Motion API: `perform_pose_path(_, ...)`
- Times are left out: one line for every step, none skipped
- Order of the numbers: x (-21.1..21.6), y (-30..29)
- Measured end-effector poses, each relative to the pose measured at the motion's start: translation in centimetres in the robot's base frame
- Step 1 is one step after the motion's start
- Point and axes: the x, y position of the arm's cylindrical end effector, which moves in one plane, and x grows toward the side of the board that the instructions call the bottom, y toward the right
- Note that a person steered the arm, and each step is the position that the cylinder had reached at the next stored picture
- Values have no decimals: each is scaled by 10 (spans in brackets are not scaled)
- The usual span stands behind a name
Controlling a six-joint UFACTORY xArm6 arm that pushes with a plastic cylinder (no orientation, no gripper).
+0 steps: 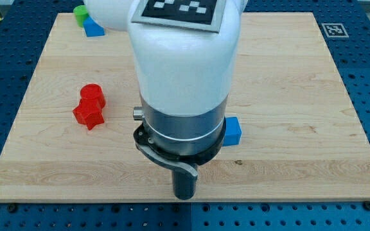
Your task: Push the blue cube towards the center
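We see no container on the wooden board, only loose blocks. Well to the left of my tip and farther up the view, a red star-shaped block touches a red cylinder just above it. Far up-left of the tip, at the board's top edge, a green block sits against a blue block; their shapes are hard to make out. The blue cube lies up and right of the tip, partly hidden behind our arm's wide body. The rod carries nothing; its tip touches no block.
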Motion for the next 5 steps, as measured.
perform_pose_path(-1,7)
perform_pose_path(0,40)
perform_pose_path(-1,78)
perform_pose_path(-1,96)
perform_pose_path(-16,101)
